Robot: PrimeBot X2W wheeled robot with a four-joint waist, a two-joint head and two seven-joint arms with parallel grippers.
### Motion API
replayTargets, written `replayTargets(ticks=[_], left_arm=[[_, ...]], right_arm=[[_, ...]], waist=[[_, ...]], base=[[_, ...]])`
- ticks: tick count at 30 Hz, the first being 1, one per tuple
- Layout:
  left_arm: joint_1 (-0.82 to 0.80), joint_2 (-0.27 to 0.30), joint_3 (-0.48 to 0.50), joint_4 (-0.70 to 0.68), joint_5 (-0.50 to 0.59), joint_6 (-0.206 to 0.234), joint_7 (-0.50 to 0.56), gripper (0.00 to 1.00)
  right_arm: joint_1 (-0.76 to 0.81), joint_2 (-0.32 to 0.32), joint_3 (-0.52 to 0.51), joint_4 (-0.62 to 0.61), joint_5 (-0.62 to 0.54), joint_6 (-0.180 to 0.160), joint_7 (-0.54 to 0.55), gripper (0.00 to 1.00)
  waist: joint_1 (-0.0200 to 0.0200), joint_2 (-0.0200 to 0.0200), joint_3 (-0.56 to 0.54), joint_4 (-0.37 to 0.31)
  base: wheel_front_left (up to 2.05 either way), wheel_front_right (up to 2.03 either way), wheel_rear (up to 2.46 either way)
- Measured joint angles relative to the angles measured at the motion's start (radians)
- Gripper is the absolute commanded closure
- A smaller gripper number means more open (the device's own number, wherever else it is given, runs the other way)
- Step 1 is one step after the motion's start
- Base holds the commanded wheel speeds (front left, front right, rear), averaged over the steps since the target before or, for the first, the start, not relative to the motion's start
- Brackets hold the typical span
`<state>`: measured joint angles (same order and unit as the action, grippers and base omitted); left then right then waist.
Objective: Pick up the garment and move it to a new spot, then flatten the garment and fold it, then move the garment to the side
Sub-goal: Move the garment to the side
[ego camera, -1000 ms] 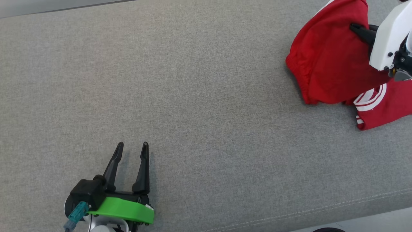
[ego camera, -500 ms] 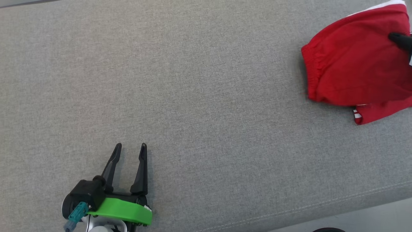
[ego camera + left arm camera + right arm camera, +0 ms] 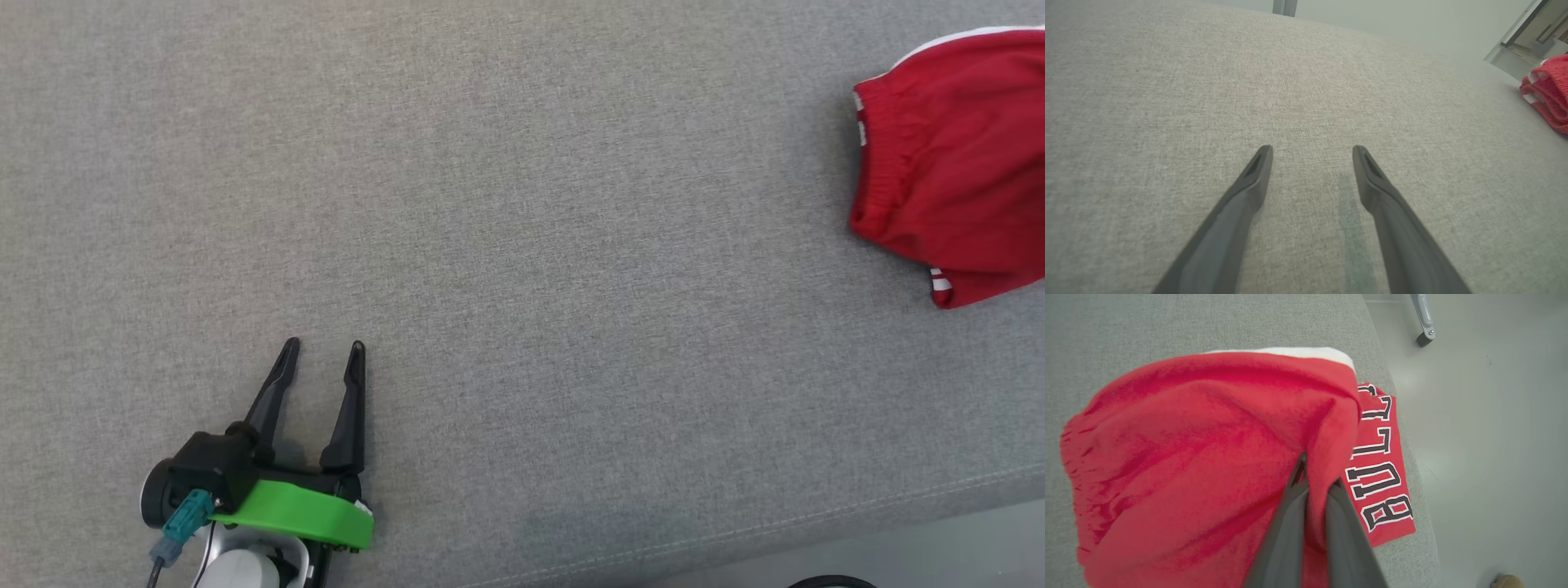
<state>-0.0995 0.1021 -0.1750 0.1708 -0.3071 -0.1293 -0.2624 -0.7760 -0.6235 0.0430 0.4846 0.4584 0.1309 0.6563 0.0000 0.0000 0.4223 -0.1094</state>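
The garment (image 3: pixel 955 171) is red with white trim and black-and-white lettering, bunched at the far right of the grey cushion. In the right wrist view my right gripper (image 3: pixel 1316 469) is shut on a fold of the garment (image 3: pixel 1208 457), which drapes over the fingers while its lettered part lies flat on the cushion. My left gripper (image 3: pixel 320 358) stands open at the lower left of the head view, nothing between its fingers (image 3: pixel 1249 179), hovering low over bare fabric. From the left wrist view, the garment (image 3: pixel 1549 92) shows at the right edge.
The grey cushion (image 3: pixel 522 245) has a stitched front edge (image 3: pixel 816 531) at the lower right. Beyond the cushion's right end lies pale floor (image 3: pixel 1486 437) with a metal leg and caster (image 3: pixel 1424 322).
My right gripper has carried the garment further right and the right arm has left the head view. The garment is held lower. The left gripper stays open.
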Motion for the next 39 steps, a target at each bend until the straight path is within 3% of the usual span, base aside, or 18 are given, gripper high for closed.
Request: replayTargets(ticks=[5,6,7,8,9,15,18,25,29,32,39], left_arm=[[-0.003,0.001,0.007,0.0,0.0,0.0,0.0,0.0],[-0.003,0.001,0.008,0.0,0.0,0.0,0.0,0.0],[-0.003,0.001,0.008,0.0,0.0,0.0,0.0,0.0],[-0.003,0.001,0.008,0.0,0.0,0.0,0.0,0.0],[-0.003,0.001,0.009,0.0,0.0,0.0,-0.001,0.0],[-0.003,0.001,0.016,0.003,0.0,-0.002,-0.002,0.0],[0.0,0.0,0.019,0.01,0.0,-0.002,-0.002,0.0],[0.043,-0.017,0.036,0.024,-0.012,-0.002,-0.002,0.0],[0.089,-0.026,0.05,0.028,-0.014,-0.002,-0.002,0.0],[0.132,-0.028,0.079,0.025,-0.014,-0.002,-0.002,0.0],[0.192,-0.037,0.134,0.042,-0.014,-0.002,-0.002,0.0]], right_arm=[[0.008,-0.016,-0.051,0.086,-0.12,0.0,-0.116,1.0],[0.011,-0.012,-0.059,0.107,-0.134,0.0,-0.132,0.91],[0.015,-0.004,-0.068,0.123,-0.155,0.0,-0.159,0.65],[0.017,0.003,-0.077,0.141,-0.179,0.0,-0.19,0.29],[0.019,0.007,-0.081,0.153,-0.204,0.0,-0.22,0.0],[0.028,0.04,-0.105,0.225,-0.318,0.0,-0.416,0.0],[0.041,0.045,-0.109,0.286,-0.368,0.001,-0.456,0.0],[0.072,0.015,-0.177,0.304,-0.494,0.001,-0.599,0.0],[0.111,0.067,-0.171,0.217,-0.461,0.001,-0.727,0.0],[0.179,0.065,-0.15,0.108,-0.425,0.001,-0.81,0.0],[0.447,0.131,-0.106,-0.195,-0.283,0.001,-0.864,0.0]], waist=[[0.0,0.0,0.026,0.023],[0.0,0.0,0.03,0.027],[0.0,0.0,0.033,0.031],[0.0,0.0,0.035,0.034],[0.0,0.0,0.037,0.036],[0.0,0.0,0.028,0.037],[0.0,0.0,0.014,0.034],[0.0,0.0,-0.05,0.029],[0.0,0.0,-0.106,0.03],[0.0,0.0,-0.156,0.033],[0.0,0.0,-0.276,0.051]], base=[[0.0,0.0,0.0],[0.0,0.0,0.0],[0.0,0.0,0.0],[0.0,0.0,0.0],[0.0,0.0,0.0],[0.0,0.0,0.0],[0.0,0.0,0.0],[0.0,0.0,0.0],[0.0,0.0,0.0],[0.0,0.0,0.0],[0.0,0.0,0.0]])
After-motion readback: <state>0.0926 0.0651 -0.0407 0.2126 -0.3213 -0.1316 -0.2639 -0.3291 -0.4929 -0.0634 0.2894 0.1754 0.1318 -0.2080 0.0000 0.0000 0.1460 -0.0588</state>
